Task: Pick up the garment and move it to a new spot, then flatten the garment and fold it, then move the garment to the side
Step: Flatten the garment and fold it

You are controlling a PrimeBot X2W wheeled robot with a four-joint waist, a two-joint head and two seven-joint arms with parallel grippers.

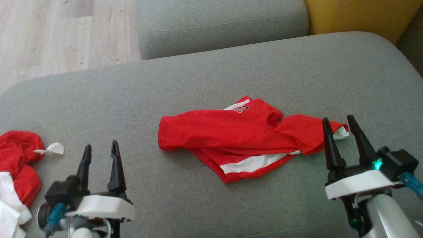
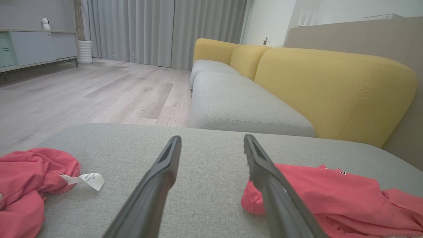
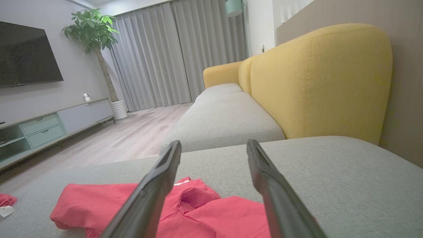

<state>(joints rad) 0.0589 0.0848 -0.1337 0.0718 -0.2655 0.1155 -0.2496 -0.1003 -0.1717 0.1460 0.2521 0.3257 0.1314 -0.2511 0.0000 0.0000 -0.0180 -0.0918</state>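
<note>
A red garment [image 1: 238, 137] with white trim lies crumpled in the middle of the grey sofa seat [image 1: 211, 82]. The left wrist view shows it at the lower right [image 2: 330, 195], and the right wrist view at the bottom [image 3: 132, 205]. My left gripper [image 1: 100, 150] hovers open near the seat's front left, well to the left of the garment, nothing between its fingers. My right gripper [image 1: 340, 124] stands open at the garment's right end, its fingertips over the white-edged hem, holding nothing. Both pairs of dark fingers [image 2: 165, 165] [image 3: 168, 165] are spread wide.
A second red and white garment [image 1: 16, 165] with a white tag [image 1: 53, 148] lies bunched at the seat's left edge. Another grey seat cushion [image 1: 221, 23] and a yellow backrest [image 1: 360, 16] lie beyond. Wooden floor [image 1: 49, 33] is at the far left.
</note>
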